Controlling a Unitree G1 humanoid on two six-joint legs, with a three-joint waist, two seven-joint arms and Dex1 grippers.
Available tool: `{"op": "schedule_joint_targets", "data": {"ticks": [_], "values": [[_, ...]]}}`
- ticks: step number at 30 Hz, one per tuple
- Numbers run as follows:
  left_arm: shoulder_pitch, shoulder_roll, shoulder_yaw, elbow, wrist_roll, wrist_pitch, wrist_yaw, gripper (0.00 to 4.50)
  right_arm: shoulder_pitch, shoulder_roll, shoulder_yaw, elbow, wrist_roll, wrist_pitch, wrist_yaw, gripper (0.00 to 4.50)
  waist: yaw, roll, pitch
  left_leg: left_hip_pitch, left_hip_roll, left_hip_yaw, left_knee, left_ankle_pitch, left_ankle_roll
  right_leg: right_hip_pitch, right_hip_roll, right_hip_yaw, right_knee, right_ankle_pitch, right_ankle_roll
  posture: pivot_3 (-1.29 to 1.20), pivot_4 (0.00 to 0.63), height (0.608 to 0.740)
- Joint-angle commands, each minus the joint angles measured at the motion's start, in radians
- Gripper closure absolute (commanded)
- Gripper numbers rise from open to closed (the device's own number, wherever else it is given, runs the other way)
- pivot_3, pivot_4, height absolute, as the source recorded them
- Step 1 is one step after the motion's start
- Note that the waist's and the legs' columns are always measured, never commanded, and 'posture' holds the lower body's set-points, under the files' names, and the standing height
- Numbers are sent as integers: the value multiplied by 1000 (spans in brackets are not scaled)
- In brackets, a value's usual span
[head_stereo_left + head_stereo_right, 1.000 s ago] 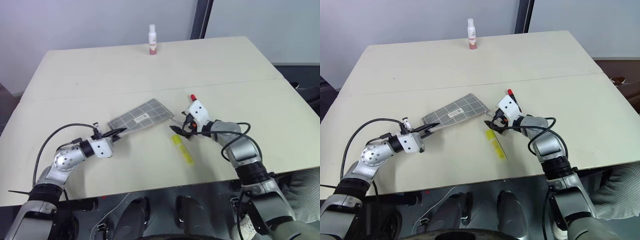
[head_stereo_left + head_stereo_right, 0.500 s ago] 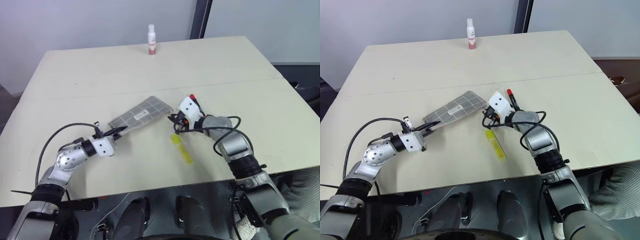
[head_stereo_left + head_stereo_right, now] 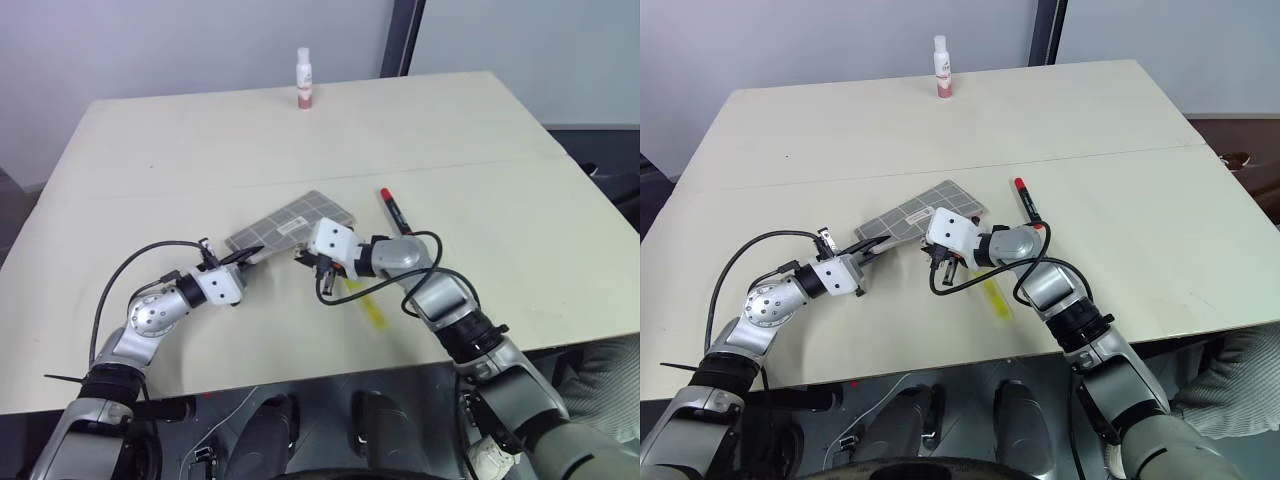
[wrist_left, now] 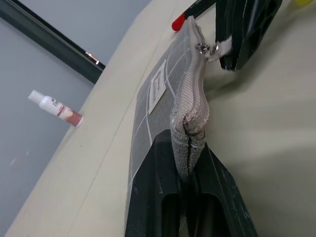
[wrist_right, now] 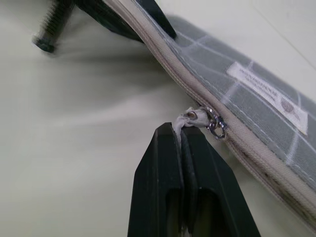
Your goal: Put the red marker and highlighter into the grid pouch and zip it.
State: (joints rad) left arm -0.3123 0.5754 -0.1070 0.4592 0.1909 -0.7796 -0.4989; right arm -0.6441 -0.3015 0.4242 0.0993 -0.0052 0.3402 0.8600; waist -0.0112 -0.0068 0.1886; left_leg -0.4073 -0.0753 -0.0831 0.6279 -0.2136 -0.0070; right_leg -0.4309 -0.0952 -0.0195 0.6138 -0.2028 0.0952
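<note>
Two end effectors worked at the grid pouch (image 3: 290, 224) near the front of the pale bench (image 3: 500, 220). Nearest the robot, the left end effector (image 3: 243, 260) was clamped shut on the pouch's near corner, its black fingers (image 4: 163, 197) pinching the end of the zipper edge. Just beyond and to the right, the right end effector (image 3: 312, 262) was closed on the small white zipper pull (image 5: 190, 117), which hung from a metal ring on the slider partway along the zipper edge. The pouch was held tilted, its zipper edge off the bench, with its white label (image 4: 157, 89) facing up, stretching away from the left end effector at a slant.

Beside the right arm, on the near side, the highlighter (image 3: 369, 306) lay on the bench, outside the pouch, its upper end hidden by the arm. Farther back, the red marker (image 3: 392, 209) also lay on the bench, just right of the pouch's far corner and apart from it.

At the far edge of the bench stood a small white bottle (image 3: 304, 79) with a pinkish base, upright and well apart from everything else.
</note>
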Motion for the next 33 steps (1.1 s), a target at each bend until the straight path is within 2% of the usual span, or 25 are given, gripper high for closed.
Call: {"op": "schedule_joint_targets", "data": {"ticks": [1,7,12,15,20,22,25,28,33], "values": [[4,-8,-17,-26,26,-6,19,4500,-17,42,20,-88,41,-44,49,4414,-1,0,0,0,0,0,0,0,0,0,0,0,0,0,0,0,150,740],[2,-26,-32,-19,44,-1,36,4500,-45,65,87,-44,-16,-153,91,4414,0,0,0,0,0,0,0,0,0,0,0,0,0,0,0,0,150,740],[-14,-25,-43,12,32,-21,15,4500,-52,47,53,-13,-33,-169,76,4414,2,0,0,0,0,0,0,0,0,0,0,0,0,0,0,0,150,740],[-16,-16,-29,5,28,-22,24,4500,-15,-5,9,-39,-33,-195,65,3666,3,0,0,0,0,0,0,0,0,0,0,0,0,0,0,0,150,740],[-19,-1,-13,4,15,-22,31,4500,119,-120,-97,-186,13,-173,55,1059,4,0,0,0,0,0,0,0,0,0,-1,0,-1,0,0,0,150,740],[-20,2,-11,5,11,-25,34,4500,189,-126,-176,-266,82,-177,34,67,3,0,0,0,0,0,-1,0,0,0,-1,0,-1,0,1,0,150,740],[-22,6,-10,6,4,-25,34,4500,287,-75,-341,-373,191,-162,-84,67,-1,0,0,0,1,0,-1,0,0,0,-1,0,-1,-1,2,0,150,740],[-29,8,-15,17,4,-29,30,4500,403,-42,-444,-486,258,-66,-190,67,3,-1,0,0,2,-1,-1,0,0,0,-1,-1,0,-2,3,0,150,740],[-48,2,-22,34,2,-33,27,4500,621,-111,-449,-680,339,121,-200,67,16,-1,0,-1,2,-1,-1,-1,-2,1,-2,0,-2,-4,0,0,150,740]]}}
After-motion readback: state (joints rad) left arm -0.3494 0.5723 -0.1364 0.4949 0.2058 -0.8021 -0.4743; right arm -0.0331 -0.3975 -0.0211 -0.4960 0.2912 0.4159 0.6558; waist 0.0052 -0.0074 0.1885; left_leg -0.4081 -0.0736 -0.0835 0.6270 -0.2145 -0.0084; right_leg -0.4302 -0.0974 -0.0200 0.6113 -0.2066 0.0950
